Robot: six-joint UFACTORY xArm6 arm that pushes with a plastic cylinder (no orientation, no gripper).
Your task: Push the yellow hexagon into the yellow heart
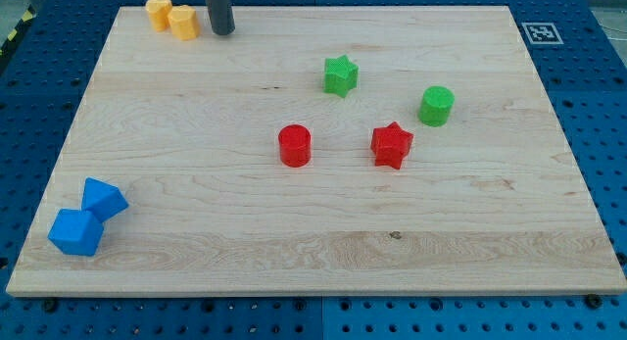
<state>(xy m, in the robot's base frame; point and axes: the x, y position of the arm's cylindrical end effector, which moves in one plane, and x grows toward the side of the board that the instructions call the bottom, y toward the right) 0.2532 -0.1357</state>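
The yellow hexagon (183, 22) sits at the view's top left of the wooden board, touching the yellow heart (158, 12) just to its left. My tip (223, 30) is a dark rod coming down from the view's top. It stands a short way to the right of the hexagon, with a small gap between them.
A green star (341, 75) and a green cylinder (437, 106) lie right of centre. A red cylinder (294, 145) and a red star (392, 144) lie mid-board. Two blue blocks (88, 217) touch each other at the bottom left. The board edge (313, 295) borders a blue pegboard.
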